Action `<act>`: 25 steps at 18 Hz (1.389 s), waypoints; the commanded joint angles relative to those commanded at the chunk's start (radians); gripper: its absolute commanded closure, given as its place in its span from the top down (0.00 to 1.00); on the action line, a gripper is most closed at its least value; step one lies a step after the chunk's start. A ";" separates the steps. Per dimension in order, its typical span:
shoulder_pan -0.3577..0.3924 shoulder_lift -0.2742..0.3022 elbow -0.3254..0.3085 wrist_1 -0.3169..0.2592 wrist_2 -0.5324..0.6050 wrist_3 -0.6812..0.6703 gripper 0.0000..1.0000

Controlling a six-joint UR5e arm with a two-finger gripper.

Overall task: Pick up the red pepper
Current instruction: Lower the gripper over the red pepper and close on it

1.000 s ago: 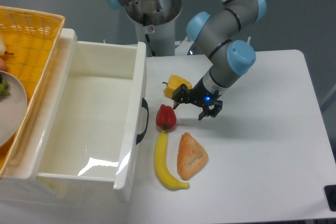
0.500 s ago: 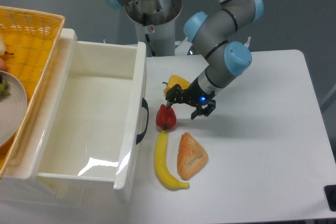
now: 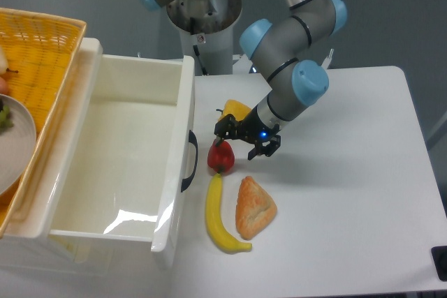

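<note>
The red pepper [image 3: 221, 158] is small and glossy and sits on the white table next to the handle of the white bin. My gripper [image 3: 239, 142] is open, just above and to the right of the pepper. One finger [image 3: 221, 130] is over the pepper's top and the other [image 3: 257, 150] is off to its right. The yellow pepper [image 3: 235, 112] lies just behind, partly hidden by the gripper.
A yellow banana [image 3: 218, 215] and a triangular pastry [image 3: 254, 206] lie in front of the red pepper. A large white bin [image 3: 126, 151] stands on the left, with a wicker basket [image 3: 38, 68] and a plate [image 3: 15, 146] beyond it.
My gripper has moved left, from right of the yellow pepper to just over the red pepper. The objects on the table have not moved.
</note>
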 joint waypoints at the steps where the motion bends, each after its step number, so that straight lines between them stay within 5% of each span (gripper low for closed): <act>1: -0.006 -0.005 0.002 0.003 0.002 -0.011 1.00; 18: -0.040 -0.041 0.006 0.008 0.031 -0.006 0.96; 25: -0.051 -0.066 0.028 0.008 0.031 -0.009 0.57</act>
